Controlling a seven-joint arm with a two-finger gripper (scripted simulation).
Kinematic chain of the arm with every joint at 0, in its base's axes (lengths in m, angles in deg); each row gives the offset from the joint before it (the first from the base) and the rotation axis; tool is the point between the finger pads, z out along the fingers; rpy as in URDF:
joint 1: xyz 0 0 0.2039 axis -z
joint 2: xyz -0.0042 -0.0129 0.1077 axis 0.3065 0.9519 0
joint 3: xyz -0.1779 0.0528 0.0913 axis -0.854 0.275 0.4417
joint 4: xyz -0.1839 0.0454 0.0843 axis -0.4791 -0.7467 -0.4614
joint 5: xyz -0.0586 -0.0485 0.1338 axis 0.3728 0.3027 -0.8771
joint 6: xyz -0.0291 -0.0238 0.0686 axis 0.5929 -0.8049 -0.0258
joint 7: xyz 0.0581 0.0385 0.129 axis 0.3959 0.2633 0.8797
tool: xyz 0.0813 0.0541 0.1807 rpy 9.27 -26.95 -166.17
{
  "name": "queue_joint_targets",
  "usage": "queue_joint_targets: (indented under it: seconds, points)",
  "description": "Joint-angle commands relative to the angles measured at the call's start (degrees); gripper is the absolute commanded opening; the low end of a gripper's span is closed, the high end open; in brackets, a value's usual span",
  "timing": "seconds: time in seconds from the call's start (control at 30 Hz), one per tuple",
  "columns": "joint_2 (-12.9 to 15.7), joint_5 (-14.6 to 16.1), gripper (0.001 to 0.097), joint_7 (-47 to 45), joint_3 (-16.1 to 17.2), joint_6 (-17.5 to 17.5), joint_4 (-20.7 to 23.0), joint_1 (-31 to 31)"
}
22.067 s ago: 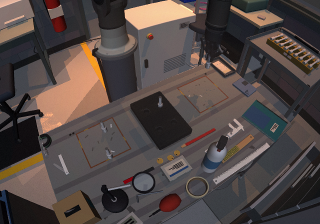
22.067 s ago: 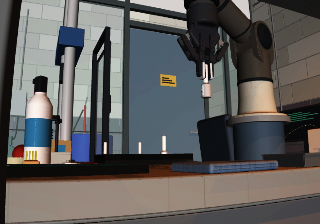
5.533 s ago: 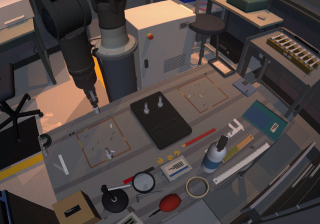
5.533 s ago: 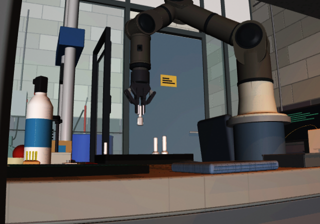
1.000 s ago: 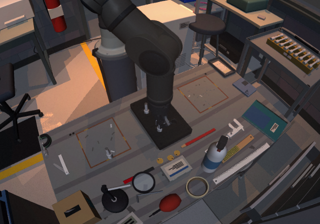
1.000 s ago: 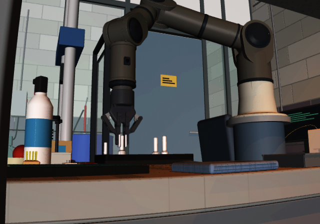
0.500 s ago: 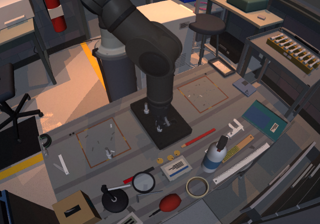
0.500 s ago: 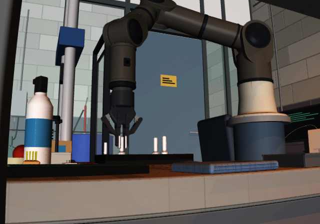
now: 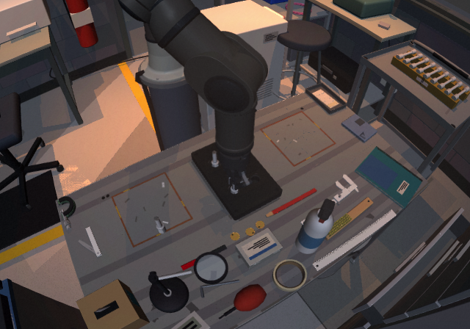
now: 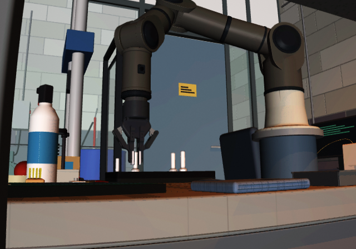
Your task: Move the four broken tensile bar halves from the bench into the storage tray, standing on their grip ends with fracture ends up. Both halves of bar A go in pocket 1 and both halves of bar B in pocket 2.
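A white bar half [image 9: 234, 187] [image 10: 135, 162] stands upright on its grip end in the near pocket of the black storage tray [image 9: 236, 181] [image 10: 160, 175], and my gripper [image 9: 236, 181] [image 10: 135, 154] is closed around its shaft. Two more halves [image 10: 172, 162] [image 10: 183, 160] stand upright in the tray's far pocket; the side camera shows one of them [image 9: 214, 158], the arm hiding the other. The fourth half [image 9: 159, 224] [image 10: 117, 164] stands in the orange-outlined square on the bench, left of the tray.
A spray bottle [image 9: 314, 227] [image 10: 43, 137] stands right of the tray, near a red pencil [image 9: 291, 202] and a caliper [image 9: 344, 188]. A second outlined square [image 9: 297, 137] lies behind the tray. A magnifier [image 9: 210, 267], tape roll [image 9: 290, 274] and card [image 9: 259, 246] crowd the front edge.
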State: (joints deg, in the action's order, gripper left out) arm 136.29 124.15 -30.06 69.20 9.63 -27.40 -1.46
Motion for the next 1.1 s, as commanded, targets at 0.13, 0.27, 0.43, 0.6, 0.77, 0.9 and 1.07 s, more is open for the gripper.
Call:
queue_joint_targets:
  seconds: [0.13, 0.27, 0.43, 0.6, 0.77, 0.9, 1.07]
  points:
    - [-0.07, 0.00, 0.0260, 0.00, 0.04, 0.00, 0.03, 0.00]
    - [-0.06, 0.00, 0.0330, 0.00, 0.03, 0.00, 0.03, 0.00]
    - [-0.06, 0.00, 0.0330, 0.00, 0.03, 0.00, 0.03, 0.00]
    - [-0.06, 0.00, 0.0330, 0.00, 0.03, 0.00, 0.02, 0.00]
    - [-0.06, 0.00, 0.0330, 0.00, 0.03, 0.00, 0.02, 0.00]
    - [-0.24, -0.11, 0.0330, -0.06, 0.11, -0.15, -0.02, 0.03]
    - [-1.32, -0.78, 0.0330, -0.44, 0.62, -1.01, -0.21, 0.24]
